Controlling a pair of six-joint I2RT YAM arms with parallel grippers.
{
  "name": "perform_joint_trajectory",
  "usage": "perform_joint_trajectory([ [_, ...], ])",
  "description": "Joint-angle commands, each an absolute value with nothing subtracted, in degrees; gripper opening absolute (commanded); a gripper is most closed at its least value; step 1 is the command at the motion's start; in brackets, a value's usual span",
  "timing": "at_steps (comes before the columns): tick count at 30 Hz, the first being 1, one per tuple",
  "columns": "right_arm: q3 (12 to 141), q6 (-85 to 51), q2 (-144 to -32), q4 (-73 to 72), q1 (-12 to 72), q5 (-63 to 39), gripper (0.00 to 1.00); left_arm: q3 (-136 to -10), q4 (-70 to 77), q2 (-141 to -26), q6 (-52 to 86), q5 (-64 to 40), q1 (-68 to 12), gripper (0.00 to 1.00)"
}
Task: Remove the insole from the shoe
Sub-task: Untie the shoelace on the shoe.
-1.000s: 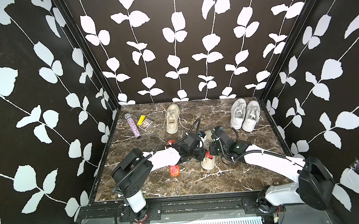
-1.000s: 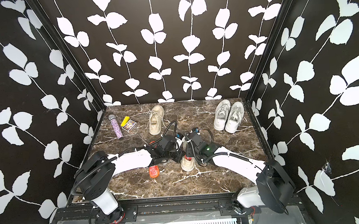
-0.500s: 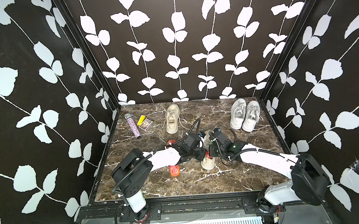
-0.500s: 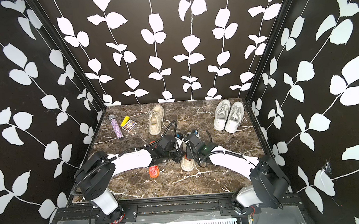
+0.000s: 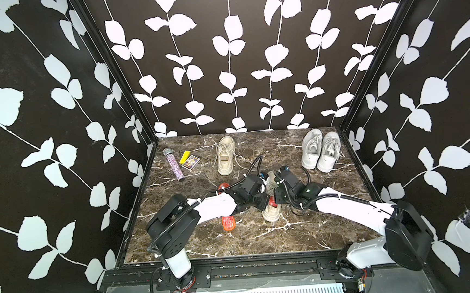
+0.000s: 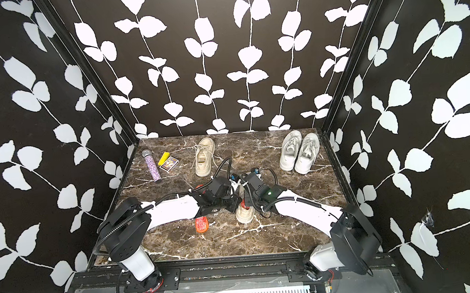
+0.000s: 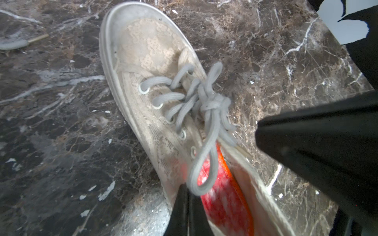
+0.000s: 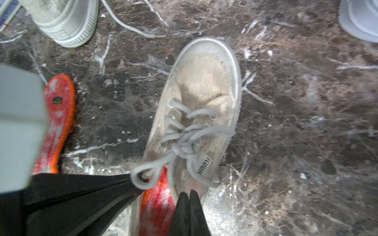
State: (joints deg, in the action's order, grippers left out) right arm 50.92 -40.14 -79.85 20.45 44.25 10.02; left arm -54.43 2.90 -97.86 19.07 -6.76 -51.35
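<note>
The shoe (image 5: 271, 212) sits central on the desk (image 5: 235, 243), toe toward 6 o'clock. Wrist views show the red insole (image 7: 221, 194) inside its heel, with the left end effector (image 7: 185, 191) and right end effector (image 8: 188, 197) both clenched at the collar. The right wrist view, not the left, catches a spare insole (image 8: 59, 122) at the shoe's 9 o'clock.

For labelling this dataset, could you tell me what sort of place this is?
Probably a robot test booth, not a home: left arm and right arm bolted to a front rail, a marble-look tabletop, and leaf-print walls closing three sides.
</note>
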Motion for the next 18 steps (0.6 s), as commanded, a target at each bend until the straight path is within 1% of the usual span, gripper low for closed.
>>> perform_joint_trajectory([
  [1,50.6,-38.9,-80.0,17.5,44.6,6.7,0.09,-55.3,1.3,-97.3,19.1,-5.2,-51.3,0.0],
  [8,52.1,-37.7,-82.2,18.5,44.5,8.3,0.14,-55.4,1.2,-97.2,18.9,-5.4,-51.4,0.0],
  [18,52.8,-36.6,-83.7,18.3,44.2,7.8,0.15,-55.5,1.2,-97.4,18.7,-5.5,-51.3,0.0],
])
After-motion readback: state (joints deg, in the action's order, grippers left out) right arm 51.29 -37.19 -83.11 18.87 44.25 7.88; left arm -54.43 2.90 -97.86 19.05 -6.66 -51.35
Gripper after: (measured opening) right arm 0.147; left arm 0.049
